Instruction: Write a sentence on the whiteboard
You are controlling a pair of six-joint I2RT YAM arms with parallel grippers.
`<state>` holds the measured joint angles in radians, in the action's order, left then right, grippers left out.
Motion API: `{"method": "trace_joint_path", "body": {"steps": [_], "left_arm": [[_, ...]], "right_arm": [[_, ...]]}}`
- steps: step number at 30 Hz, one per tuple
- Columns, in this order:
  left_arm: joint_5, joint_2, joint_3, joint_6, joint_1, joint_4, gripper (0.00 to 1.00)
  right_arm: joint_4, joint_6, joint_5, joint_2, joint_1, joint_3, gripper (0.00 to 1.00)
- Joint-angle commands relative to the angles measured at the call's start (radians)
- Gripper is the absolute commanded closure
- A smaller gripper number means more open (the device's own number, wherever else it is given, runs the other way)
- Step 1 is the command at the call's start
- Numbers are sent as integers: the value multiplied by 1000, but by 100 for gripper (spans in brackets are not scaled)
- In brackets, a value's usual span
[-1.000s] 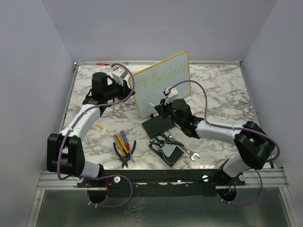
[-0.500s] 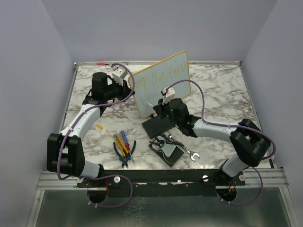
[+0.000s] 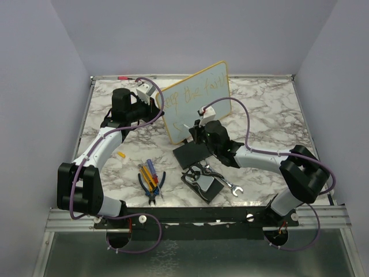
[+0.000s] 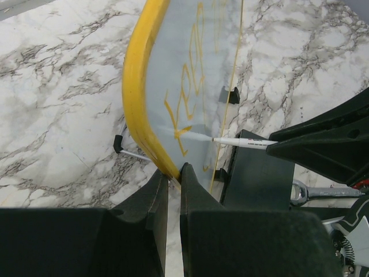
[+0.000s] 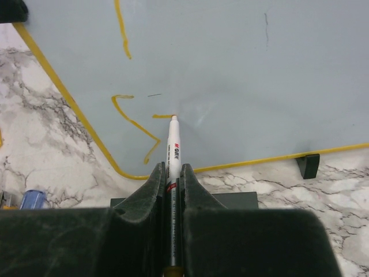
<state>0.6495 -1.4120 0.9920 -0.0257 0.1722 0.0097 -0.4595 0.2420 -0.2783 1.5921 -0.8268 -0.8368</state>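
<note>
Left fingers (image 4: 154, 199) clamped on whiteboard's (image 4: 190, 57) 9 o'clock edge, right fingers (image 5: 191, 187) clamped on marker (image 5: 172, 151), tip against it.

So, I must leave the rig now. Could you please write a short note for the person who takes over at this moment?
Left gripper: shut on the yellow frame of the whiteboard, partway up the board's left edge as it stands on the table.
Right gripper: shut on the marker; its tip touches the board, low on the left.
Done: the top line of the sentence, roughly "keep the faith", and below it a first letter like an S.
Left: the rest of the second line, starting right where the tip is now.
</note>
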Motion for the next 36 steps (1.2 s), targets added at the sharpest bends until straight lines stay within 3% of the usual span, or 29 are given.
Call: {"method": "trace_joint_path", "body": {"steps": [1,17,36], "left_arm": [[23,-19,-30,-34,25,-134,100],[22,-22,-29,-33,26,-133,100],[24,-23,-29,-33,25,-134,100]], "right_arm": [[12,3,-104,9,24,-16,99],[-45,-56,12,-134,25,28,99],[-37,-89,58,-5,25,-83,99]]}}
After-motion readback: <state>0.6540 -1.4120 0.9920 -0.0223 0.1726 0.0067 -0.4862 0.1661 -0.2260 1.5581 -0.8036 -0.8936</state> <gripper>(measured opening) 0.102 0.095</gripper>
